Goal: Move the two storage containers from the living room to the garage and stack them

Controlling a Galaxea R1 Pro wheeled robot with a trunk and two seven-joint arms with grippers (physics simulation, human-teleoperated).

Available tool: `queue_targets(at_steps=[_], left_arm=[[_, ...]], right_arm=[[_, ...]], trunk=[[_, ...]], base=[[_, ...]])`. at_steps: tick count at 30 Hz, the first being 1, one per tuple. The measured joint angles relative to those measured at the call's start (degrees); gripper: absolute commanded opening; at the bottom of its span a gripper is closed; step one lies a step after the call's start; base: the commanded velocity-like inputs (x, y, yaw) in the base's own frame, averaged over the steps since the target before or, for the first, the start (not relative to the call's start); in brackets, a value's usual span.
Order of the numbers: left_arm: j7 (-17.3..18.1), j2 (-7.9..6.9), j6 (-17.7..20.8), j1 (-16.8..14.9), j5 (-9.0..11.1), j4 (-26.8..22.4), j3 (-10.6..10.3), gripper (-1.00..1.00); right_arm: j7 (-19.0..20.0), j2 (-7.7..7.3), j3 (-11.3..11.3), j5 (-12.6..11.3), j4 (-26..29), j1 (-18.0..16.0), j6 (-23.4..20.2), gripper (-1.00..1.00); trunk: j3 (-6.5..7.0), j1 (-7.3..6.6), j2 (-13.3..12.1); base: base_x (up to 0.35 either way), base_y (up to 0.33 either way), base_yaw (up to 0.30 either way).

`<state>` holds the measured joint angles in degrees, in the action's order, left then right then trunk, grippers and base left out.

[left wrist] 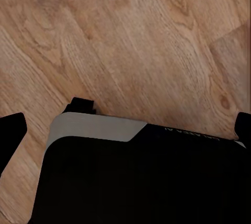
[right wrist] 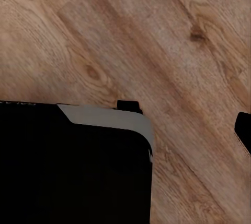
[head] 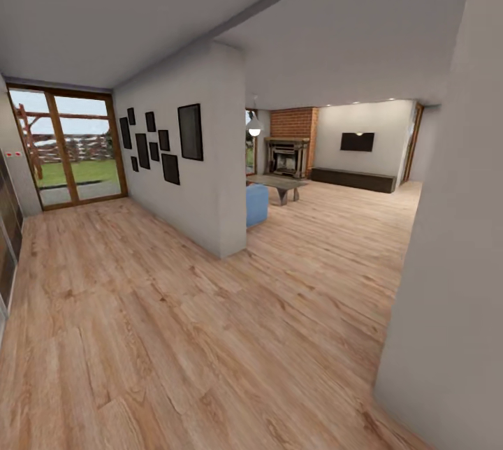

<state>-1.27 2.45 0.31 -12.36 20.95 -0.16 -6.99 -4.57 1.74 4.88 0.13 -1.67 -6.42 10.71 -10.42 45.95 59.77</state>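
My head camera looks down a hallway of light wood-plank floor (head: 175, 338) toward the living room (head: 335, 177), which lies ahead past a dividing wall (head: 209, 177) hung with dark picture frames (head: 190, 131). In that room I see the brick fireplace (head: 290, 149), a dark screen (head: 357, 141) on the beige wall, a low dark cabinet (head: 353, 179) under it, a small table (head: 283, 188) and the corner of a blue sofa (head: 256, 204). A glazed wooden door (head: 70, 149) shows grass outside.

My left hand (left wrist: 125, 130) hangs over the planks, its dark fingertips (left wrist: 13, 127) set wide apart and holding nothing; below it sits my black base (left wrist: 141, 182), with small pale lettering too blurred to read. Of my right hand (right wrist: 243, 132) one fingertip shows above the same floor; I cannot tell how far it is open.
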Motion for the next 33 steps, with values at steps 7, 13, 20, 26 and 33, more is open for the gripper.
queue_targets(at_steps=[7, 13, 20, 26, 33], left_arm=[[0.0, 0.0, 0.08, -0.02, 0.0, 0.0, 0.0, 1.0], [0.0, 0.0, 0.08, 0.0, 0.0, 0.0, 0.0, 1.0], [0.0, 0.0, 0.09, -0.02, -0.07, 0.0, 0.0, 1.0], [0.0, 0.0, 0.09, 0.0, -0.12, 0.0, 0.0, 1.0], [0.0, 0.03, 0.16, 0.0, -0.2, 0.0, -0.08, 1.0]], right_arm=[[0.01, -0.05, 0.32, 0.19, 0.0, 0.0, -0.01, 1.0], [0.19, -0.02, 0.44, 0.31, 0.0, 0.0, -0.05, 1.0], [0.35, 0.0, 0.46, 0.34, 0.0, 0.0, -0.06, 1.0], [0.67, 0.0, 0.46, 0.31, 0.0, 0.0, -0.14, 1.0], [-0.06, 0.37, -0.06, 0.05, 0.0, 0.0, -0.18, 1.0]], trunk=[[0.0, 0.0, 0.0], [0.0, 0.0, -0.01], [0.0, 0.0, 0.0], [0.0, 0.0, 0.0], [0.0, 0.0, -0.01]], base=[[0.331, 0.0, 0.001], [0.331, 0.0, 0.0], [0.331, 0.0, 0.0], [0.331, 0.0, 0.0], [0.332, 0.0, 0.0]])
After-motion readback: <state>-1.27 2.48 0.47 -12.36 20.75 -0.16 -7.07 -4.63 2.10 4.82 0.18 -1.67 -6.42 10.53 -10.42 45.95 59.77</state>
